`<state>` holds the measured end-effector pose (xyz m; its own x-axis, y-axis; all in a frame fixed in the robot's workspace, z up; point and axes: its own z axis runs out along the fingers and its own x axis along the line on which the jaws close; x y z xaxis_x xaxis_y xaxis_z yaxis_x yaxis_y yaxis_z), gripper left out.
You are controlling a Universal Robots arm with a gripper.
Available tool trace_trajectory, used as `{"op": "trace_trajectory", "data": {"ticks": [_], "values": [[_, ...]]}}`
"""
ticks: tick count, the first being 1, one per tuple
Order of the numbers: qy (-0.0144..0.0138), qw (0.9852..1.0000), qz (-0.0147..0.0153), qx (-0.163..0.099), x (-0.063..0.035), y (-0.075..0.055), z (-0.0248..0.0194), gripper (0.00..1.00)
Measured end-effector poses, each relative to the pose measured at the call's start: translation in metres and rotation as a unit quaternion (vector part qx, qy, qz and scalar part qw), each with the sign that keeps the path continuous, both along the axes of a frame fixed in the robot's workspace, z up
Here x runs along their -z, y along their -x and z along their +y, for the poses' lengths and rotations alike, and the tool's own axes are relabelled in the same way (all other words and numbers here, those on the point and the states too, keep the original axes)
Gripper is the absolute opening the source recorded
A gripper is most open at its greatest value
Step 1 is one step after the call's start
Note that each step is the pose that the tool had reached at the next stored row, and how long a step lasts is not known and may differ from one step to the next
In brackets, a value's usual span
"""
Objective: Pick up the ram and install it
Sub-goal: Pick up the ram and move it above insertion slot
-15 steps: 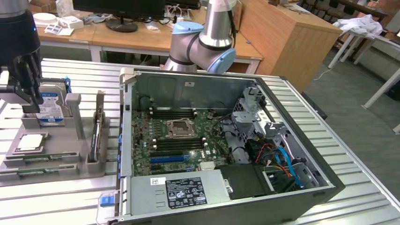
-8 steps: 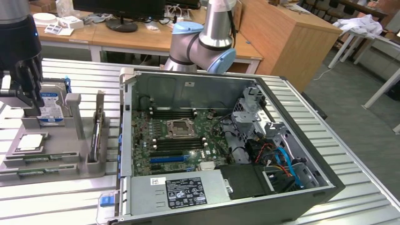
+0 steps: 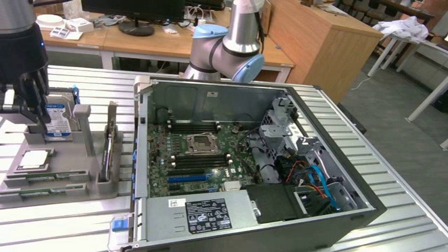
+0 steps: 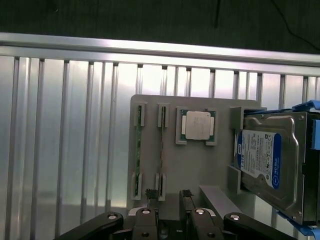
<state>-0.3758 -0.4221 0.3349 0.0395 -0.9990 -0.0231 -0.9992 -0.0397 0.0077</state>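
Beside the open computer case (image 3: pixel 353 220), above the grey holder tray (image 4: pixel 200 167), the gripper (image 4: pixel 167 196) hovers with jaws spread and empty, seemingly on approach to the pick, which calls for straddling the thin ram (image 4: pixel 161 150) standing edge-up in its slot beside the processor chip (image 4: pixel 197 125).

ram (image 4: pixel 138 150) in tray (image 4: pixel 200 170) nr CPU (image 4: pixel 198 125)
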Motion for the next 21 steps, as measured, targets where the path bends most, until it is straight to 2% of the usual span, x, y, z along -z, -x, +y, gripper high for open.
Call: {"op": "trace_trajectory", "data": {"ticks": [21], "values": [[0.0, 1.0, 0.0, 0.0, 0.0213, 0.0, 0.0, 0.31]]}}
